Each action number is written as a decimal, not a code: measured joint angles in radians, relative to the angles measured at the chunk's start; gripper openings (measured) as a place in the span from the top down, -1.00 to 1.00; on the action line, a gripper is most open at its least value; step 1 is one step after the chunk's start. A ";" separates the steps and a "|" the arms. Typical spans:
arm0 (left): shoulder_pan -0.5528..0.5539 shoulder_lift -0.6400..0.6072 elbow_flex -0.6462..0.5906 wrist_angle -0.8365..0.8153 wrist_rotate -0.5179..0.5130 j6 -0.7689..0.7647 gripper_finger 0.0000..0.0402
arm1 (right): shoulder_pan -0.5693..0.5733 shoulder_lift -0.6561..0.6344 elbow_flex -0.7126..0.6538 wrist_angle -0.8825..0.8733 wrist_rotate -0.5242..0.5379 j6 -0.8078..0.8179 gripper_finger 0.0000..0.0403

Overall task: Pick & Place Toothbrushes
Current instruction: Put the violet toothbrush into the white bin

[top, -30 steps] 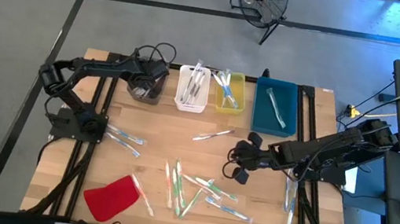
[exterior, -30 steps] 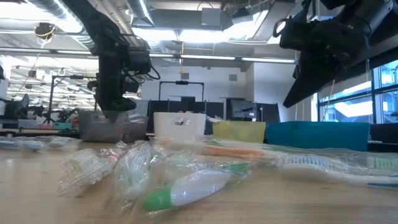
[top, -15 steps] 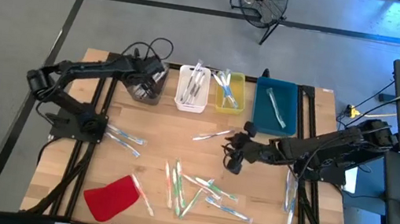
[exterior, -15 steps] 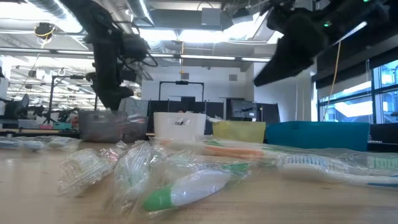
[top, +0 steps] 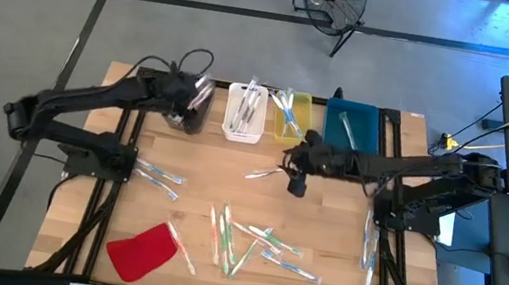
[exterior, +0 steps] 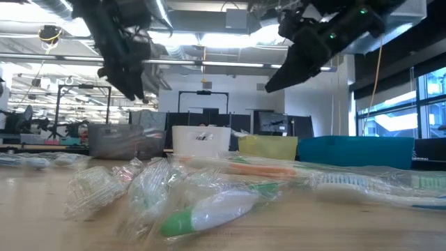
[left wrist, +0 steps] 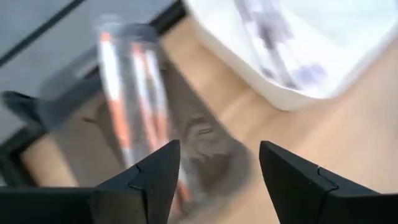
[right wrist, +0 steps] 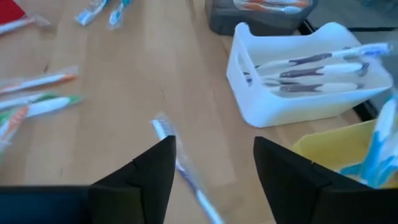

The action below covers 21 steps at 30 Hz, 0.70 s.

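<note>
Your right gripper [top: 296, 172] has swung toward the bins, jaws parted, empty, a wrapped toothbrush [top: 268, 173] seemingly just beside it, left gripper [left wrist: 217, 171] spread over the grey bin [top: 185, 110].

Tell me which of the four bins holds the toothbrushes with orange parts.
The dark grey bin, leftmost in the row, under the left gripper. The white bin, yellow bin and blue bin show none.
</note>
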 joint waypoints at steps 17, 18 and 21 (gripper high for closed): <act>-0.588 0.004 0.000 -0.057 -0.181 -0.271 -0.06 | -0.153 0.080 0.128 -0.377 -0.091 -0.235 -0.08; -0.611 0.010 0.000 -0.054 -0.181 -0.291 -0.06 | -0.157 0.093 0.128 -0.382 -0.101 -0.235 -0.08; -0.673 0.031 0.000 -0.053 -0.183 -0.336 -0.06 | -0.160 0.140 0.128 -0.383 -0.111 -0.235 -0.09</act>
